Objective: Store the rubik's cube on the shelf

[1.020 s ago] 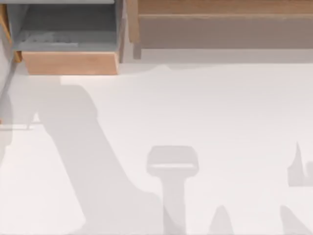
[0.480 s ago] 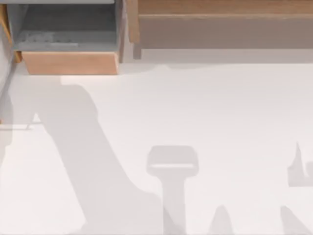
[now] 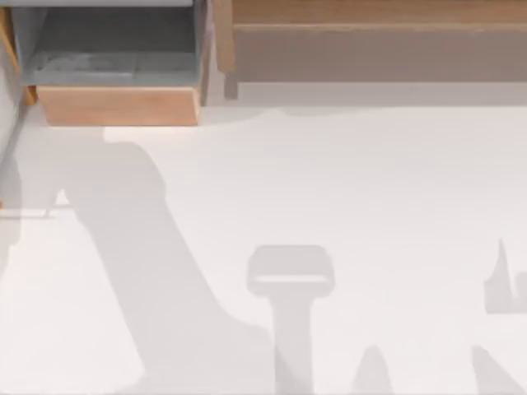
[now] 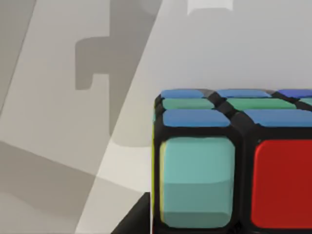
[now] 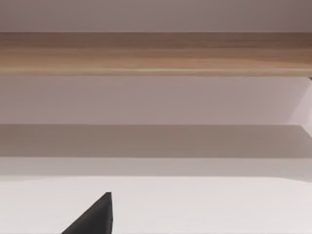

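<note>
Where the left wrist camera looks, the rubik's cube (image 4: 234, 161) sits right up close, next to a black sliver of the left gripper (image 4: 134, 219) at the cube's lower corner. Whether that gripper grips the cube or stands wide of it I cannot tell. The cube is equal on every side, so it has no long axis. It sits level and square: a face with a pale teal and a red sticker is turned to the camera, and a face with blue and green stickers is turned up. Its black frame edges run straight, not tilted. Behind it lies the white table (image 3: 370, 181), crossed by grey shadows.

In the right wrist view a black tip of the right gripper (image 5: 95, 217) juts over the same white surface, and I cannot tell how wide it stands. Beyond it runs the shelf (image 5: 156, 53), its light-wood ledge level across the view.

From above, at the table's far edge, the grey-lined drawer unit (image 3: 119, 105) stands at the left and the shelf fills the right, with its wooden side post (image 3: 222, 41) between the two.
</note>
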Available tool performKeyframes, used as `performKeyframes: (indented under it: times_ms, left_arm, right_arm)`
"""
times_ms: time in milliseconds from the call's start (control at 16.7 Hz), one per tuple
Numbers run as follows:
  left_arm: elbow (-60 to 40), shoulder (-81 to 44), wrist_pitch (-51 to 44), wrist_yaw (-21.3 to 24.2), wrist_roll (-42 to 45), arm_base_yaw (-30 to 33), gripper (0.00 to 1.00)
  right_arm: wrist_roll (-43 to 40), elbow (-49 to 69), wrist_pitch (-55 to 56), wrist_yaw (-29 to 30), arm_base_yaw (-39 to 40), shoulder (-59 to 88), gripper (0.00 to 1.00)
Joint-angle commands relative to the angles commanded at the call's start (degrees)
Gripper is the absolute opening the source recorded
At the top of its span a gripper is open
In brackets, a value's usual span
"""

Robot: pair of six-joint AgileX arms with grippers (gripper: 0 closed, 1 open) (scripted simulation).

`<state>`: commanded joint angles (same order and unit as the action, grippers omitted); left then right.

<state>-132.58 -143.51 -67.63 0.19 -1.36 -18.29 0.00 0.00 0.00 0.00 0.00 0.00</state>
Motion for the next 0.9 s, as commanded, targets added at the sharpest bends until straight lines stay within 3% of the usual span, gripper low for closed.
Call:
performKeyframes:
  times_ms: [420, 900]
  left_arm:
    - [-8.31, -1.17, -7.05, -0.12, -0.03, 0.22, 0.0]
    - [-6.53, 3.98, -7.61, -1.24, 1.54, 2.02, 0.0]
  right_arm:
    - [0.0, 0.0, 0.0, 0.0, 0.0, 0.0, 1.0]
    - [0.0, 0.0, 0.0, 0.0, 0.0, 0.0, 1.0]
